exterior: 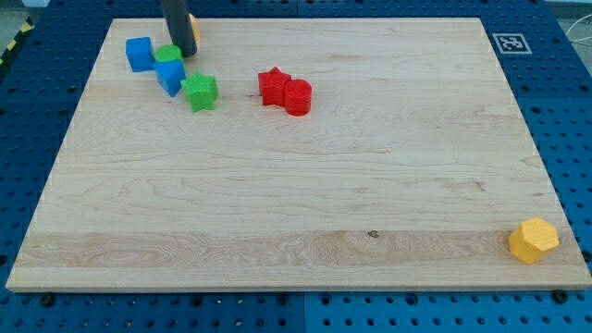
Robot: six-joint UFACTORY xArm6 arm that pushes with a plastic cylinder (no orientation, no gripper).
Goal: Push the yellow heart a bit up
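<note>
My rod comes down at the view's top left and its tip [185, 53] rests on the board. A small sliver of a yellow block [195, 25] shows just right of the rod, near the board's top edge. The rod hides most of it, so its shape cannot be made out. The tip is just below that block and right beside a green round block [166, 54]. A second yellow block, a hexagon [534, 240], lies at the board's bottom right corner, far from the tip.
A blue cube [139, 54], another blue block [170, 76] and a green star [200, 92] cluster near the tip. A red star [273, 86] touches a red cylinder [298, 96]. A marker tag [510, 43] sits at the top right.
</note>
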